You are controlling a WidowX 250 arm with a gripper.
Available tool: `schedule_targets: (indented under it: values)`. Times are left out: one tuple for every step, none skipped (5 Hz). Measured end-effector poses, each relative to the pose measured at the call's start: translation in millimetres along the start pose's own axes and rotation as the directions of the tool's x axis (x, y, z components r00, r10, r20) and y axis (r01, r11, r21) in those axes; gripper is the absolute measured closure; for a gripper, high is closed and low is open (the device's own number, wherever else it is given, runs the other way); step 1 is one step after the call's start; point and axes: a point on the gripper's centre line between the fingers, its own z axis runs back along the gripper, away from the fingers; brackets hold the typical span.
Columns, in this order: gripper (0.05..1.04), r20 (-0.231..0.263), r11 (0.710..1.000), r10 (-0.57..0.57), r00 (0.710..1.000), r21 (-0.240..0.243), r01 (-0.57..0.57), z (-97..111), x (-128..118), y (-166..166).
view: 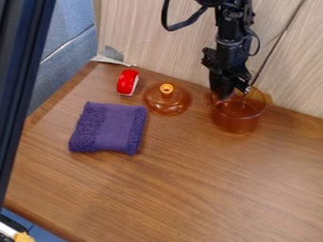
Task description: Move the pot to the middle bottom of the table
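Pot | rim pt. hidden bhd. end effector | grip: can't tell | arm cut off

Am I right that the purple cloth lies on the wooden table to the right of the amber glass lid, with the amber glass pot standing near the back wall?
Not quite: in the camera view, the purple cloth lies to the left of the amber glass lid, not to the right. The rest is correct.

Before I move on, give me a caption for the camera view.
Gripper at the pot's rim; lid, red object and purple cloth share the table.
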Motion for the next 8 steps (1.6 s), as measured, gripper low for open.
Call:
schedule_targets:
  values:
    - [1.000,0.000,1.000,-0.001,1.000,-0.012,0.001,-0.9,-1.1,-0.9]
    - [1.007,0.002,1.000,-0.005,1.000,-0.027,0.005,-0.5,-3.5,-3.0]
    - [1.007,0.010,0.999,-0.024,1.000,-0.029,0.024,6.7,-9.4,-5.5]
    - [1.007,0.064,0.999,-0.029,0.998,-0.029,0.031,29.3,-13.1,-10.4]
    - [1.007,0.108,0.999,-0.041,0.993,-0.019,0.043,55.6,-32.3,-15.9]
    - [1.007,0.144,1.000,-0.013,0.989,-0.023,0.017,77.2,-60.7,-14.9]
    - [1.007,0.155,1.000,0.012,0.988,-0.027,-0.008,92.0,-103.5,-19.2]
    - [1.007,0.130,0.998,0.047,0.990,-0.038,-0.043,91.7,-140.4,-19.8]
